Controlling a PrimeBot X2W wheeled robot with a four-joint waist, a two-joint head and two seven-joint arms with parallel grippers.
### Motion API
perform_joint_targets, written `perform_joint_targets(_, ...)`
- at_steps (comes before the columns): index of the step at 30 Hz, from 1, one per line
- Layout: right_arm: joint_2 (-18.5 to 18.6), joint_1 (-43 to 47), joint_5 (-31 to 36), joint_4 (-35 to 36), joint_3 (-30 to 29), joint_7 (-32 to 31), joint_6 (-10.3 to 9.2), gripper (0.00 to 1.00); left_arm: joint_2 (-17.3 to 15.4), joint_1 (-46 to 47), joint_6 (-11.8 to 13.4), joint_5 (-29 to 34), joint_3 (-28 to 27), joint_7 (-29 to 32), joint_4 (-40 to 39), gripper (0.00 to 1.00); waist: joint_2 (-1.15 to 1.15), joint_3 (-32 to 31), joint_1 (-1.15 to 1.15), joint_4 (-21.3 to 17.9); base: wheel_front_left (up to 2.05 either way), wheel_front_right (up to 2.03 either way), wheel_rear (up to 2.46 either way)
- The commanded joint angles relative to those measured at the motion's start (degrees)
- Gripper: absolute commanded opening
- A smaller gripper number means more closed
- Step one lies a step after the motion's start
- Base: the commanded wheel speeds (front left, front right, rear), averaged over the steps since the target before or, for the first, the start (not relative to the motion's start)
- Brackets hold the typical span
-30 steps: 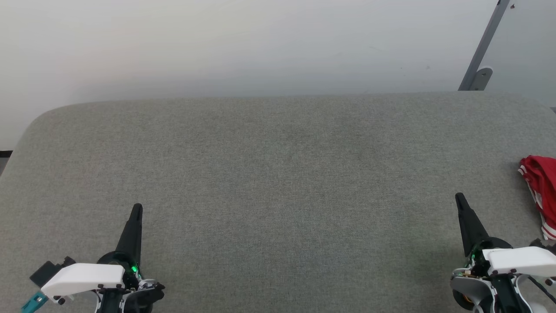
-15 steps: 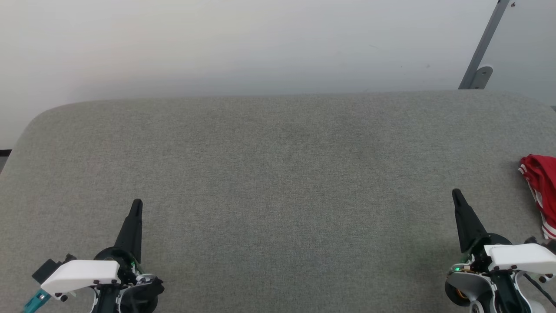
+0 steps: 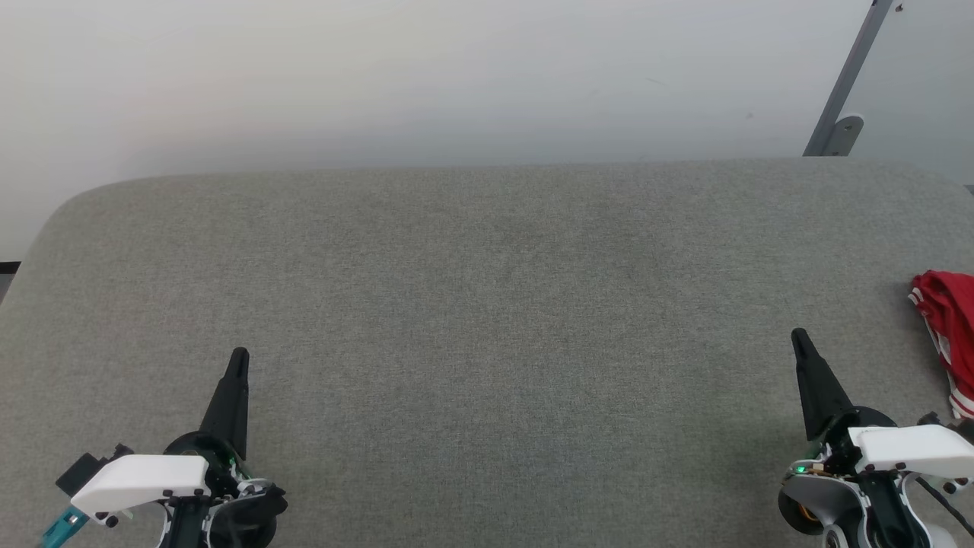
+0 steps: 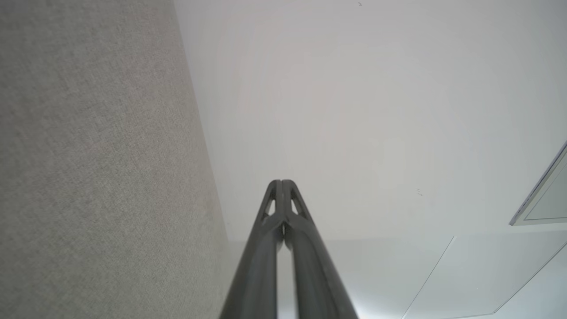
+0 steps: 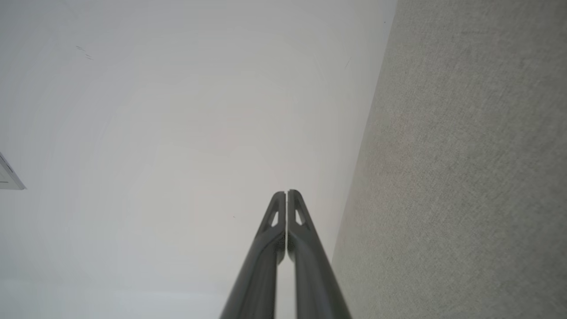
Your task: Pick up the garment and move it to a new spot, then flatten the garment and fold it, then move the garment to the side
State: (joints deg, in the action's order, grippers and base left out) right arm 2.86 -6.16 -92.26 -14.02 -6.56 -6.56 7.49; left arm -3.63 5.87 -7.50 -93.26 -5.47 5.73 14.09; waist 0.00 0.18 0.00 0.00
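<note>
The garment (image 3: 950,327), red with white striped trim, lies bunched at the far right edge of the head view on the grey padded table (image 3: 487,304), partly cut off by the frame. My right gripper (image 3: 799,339) stands shut at the lower right, its tips a short way left of the garment and apart from it. My left gripper (image 3: 239,358) is shut at the lower left, far from the garment. Both wrist views show the fingers pressed together with nothing held: the left gripper (image 4: 281,182) and the right gripper (image 5: 287,193) point over the table toward a pale wall.
The grey table has a rounded far-left corner (image 3: 68,209) and ends at a pale wall (image 3: 456,76). A grey slanted metal post (image 3: 845,91) with a bracket stands at the back right. The broad fabric surface between the grippers is flat.
Both grippers have shifted slightly up the head view and stayed shut. The garment has not moved.
</note>
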Motion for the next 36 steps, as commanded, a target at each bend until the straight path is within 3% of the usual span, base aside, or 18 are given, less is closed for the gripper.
perform_joint_targets(1, -0.1, -0.3, -0.2, -0.1, 0.0, -0.2, -0.01, 0.0, 0.1, 0.6, 0.0, 0.1, -0.2, 0.2, 0.0, 0.0, 0.0, 0.0, 0.0, 0.0, 0.0, 0.0, 0.0)
perform_joint_targets(36, -0.1, -0.3, -0.2, -0.1, 0.0, -0.1, 0.0, 0.0, 0.4, 0.7, 0.0, 0.5, -0.6, 0.5, 0.0, 0.0, 0.0, 0.0, 0.0, 0.0, 0.0, 0.0, 0.0)
